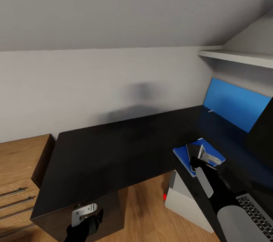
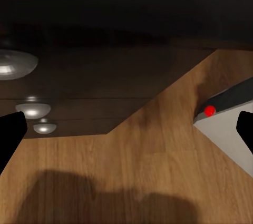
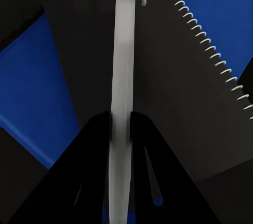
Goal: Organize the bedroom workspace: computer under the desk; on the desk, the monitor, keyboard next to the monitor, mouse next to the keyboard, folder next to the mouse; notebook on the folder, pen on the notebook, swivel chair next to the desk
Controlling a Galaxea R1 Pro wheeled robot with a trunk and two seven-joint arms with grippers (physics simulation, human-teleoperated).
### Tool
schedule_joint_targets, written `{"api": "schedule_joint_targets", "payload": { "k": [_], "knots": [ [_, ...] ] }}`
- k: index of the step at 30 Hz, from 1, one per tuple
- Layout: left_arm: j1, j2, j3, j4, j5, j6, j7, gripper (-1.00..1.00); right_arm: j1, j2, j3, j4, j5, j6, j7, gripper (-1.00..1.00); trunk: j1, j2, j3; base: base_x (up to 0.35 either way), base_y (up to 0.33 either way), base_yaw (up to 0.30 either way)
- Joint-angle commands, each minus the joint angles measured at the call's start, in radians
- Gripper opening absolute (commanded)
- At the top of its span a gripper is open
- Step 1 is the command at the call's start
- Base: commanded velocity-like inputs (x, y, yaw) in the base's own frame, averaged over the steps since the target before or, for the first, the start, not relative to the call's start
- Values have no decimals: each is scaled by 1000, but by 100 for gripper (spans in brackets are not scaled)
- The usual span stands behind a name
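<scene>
From the head view, the long matt black counter (image 1: 113, 147) is stretching along the grey wall, and the flat bright blue folder (image 1: 182, 155) is lying at its near edge with the thin dark spiral-bound notebook (image 1: 194, 150) on it. The right gripper (image 1: 201, 155) is hovering over them. The light grey box-shaped computer (image 1: 185, 198) is sitting on the wooden floor (image 1: 146, 211) under the counter.

In the left wrist view, the left gripper (image 2: 126, 132) is holding its jaws spread over the floor, near the computer (image 2: 224, 121).

In the right wrist view, the right gripper (image 3: 121, 129) is pinching the thin whitish pen (image 3: 124, 60) above the notebook (image 3: 174, 92) and folder (image 3: 31, 92).
</scene>
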Motion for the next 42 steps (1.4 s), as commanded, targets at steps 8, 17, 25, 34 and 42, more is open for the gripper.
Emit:
{"api": "schedule_joint_targets", "payload": {
  "k": [8,17,25,34,42],
  "knots": [
    [0,1,-1,-2,6,2,7,100,0,-1,1,-4,-9,3,-5,-100,27,-50,-23,0,0,0],
    [0,1,-20,-1,6,0,9,100,0,0,1,-6,-9,3,-9,100,27,-50,-23,0,0,0],
    [0,2,-21,-1,6,0,9,100,0,-1,1,-9,-9,3,-8,100,16,-29,-14,0,0,0],
    [0,2,-21,0,6,-1,9,100,-1,3,4,-36,-9,1,-8,100,-19,34,15,0,0,0],
    [0,1,-17,5,6,1,16,100,0,13,26,-48,-11,1,-2,100,-50,90,40,-8,0,0]
  ]
}}
